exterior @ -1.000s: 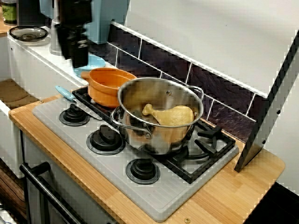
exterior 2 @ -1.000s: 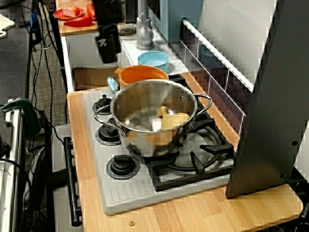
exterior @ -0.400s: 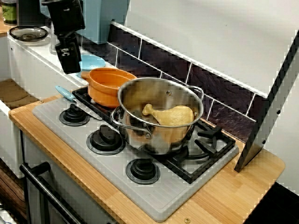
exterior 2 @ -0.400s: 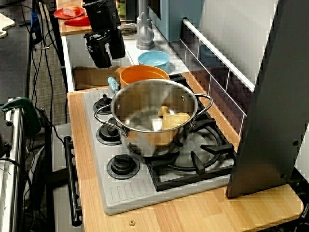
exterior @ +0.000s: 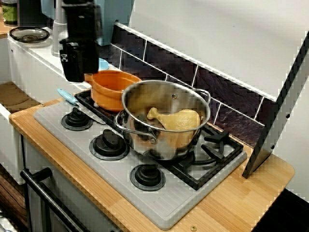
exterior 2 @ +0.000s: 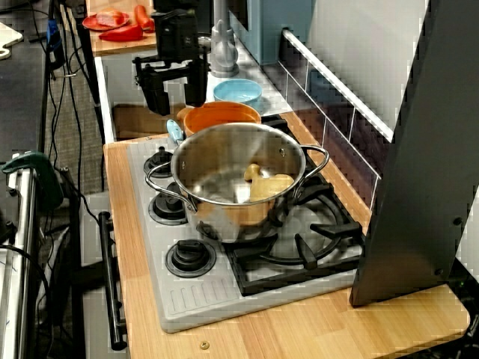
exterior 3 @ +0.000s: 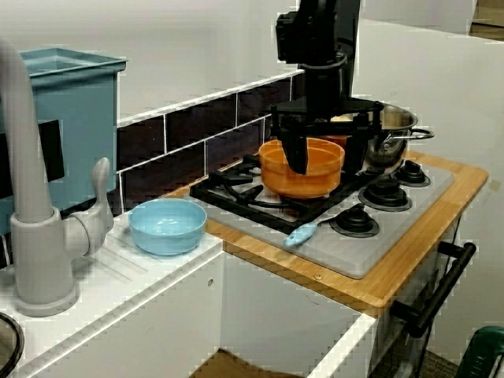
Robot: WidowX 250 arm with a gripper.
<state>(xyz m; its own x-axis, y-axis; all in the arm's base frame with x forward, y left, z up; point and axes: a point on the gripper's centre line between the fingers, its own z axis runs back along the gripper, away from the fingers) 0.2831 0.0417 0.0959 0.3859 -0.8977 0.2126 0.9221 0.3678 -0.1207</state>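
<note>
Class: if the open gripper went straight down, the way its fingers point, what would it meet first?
Probably the blue-handled knife beside the orange pot; depth is unclear.

My claw (exterior: pixel 79 71) hangs at the orange pot's (exterior: pixel 112 89) left rim, above the blue-handled knife (exterior: pixel 72 99); the steel pot (exterior: pixel 166 140) just beside holds 1 drumstick (exterior: pixel 177 119).

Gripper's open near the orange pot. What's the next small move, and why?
I'd probably lower the gripper a little, with its jaws open. It hangs open and empty just beside the orange pot, near its rim, and the views don't show it touching. Go slowly, since the steel pot stands close beside the orange one and leaves little room on that side.
</note>
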